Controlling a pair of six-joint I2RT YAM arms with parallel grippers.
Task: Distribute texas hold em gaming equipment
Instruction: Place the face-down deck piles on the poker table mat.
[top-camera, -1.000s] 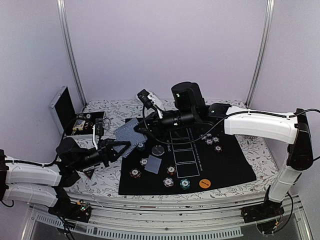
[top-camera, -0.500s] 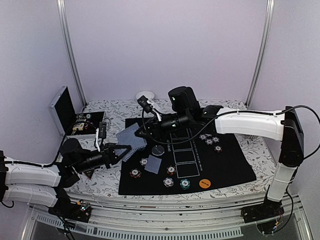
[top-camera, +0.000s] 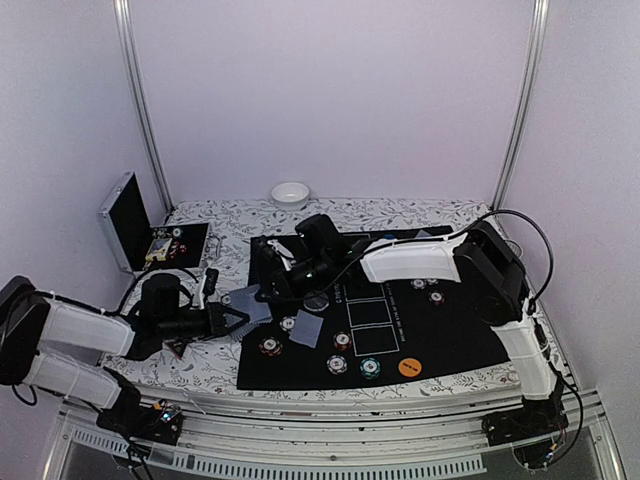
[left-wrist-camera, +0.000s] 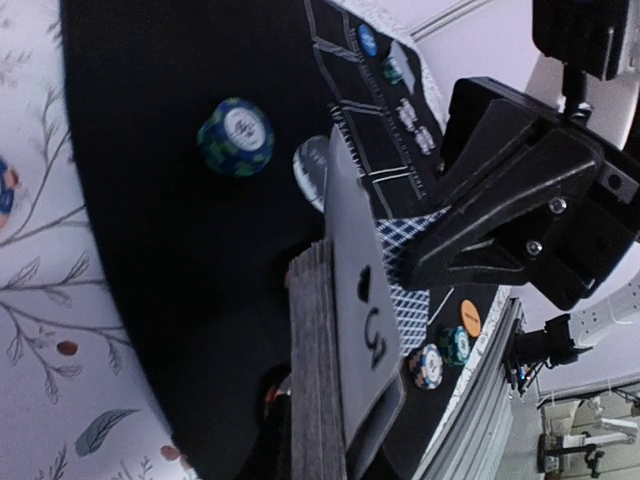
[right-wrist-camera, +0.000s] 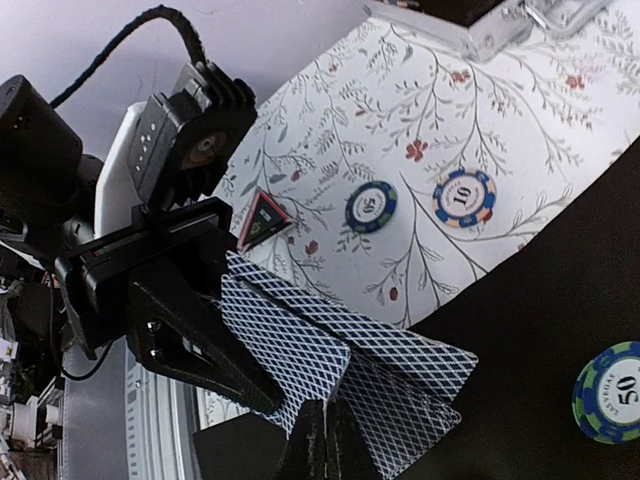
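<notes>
At the left edge of the black mat (top-camera: 450, 335) on the desk (top-camera: 220, 360), fanned playing cards (right-wrist-camera: 330, 350) with grey-blue backs are clamped in the left end effector (top-camera: 237, 321). The fan's near edge is pinched by the closed right end effector (right-wrist-camera: 325, 440). Striped poker chips (top-camera: 341, 340) are spread across the mat's near part, and a black-red triangle marker (right-wrist-camera: 264, 219) lies just left of the mat.

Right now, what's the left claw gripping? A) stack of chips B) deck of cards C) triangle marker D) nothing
B: the left claw is clamped on the deck of cards, whose edges fill its wrist view; the right claw pinches a card fanned from it. The triangle marker lies on the floral cloth.
</notes>
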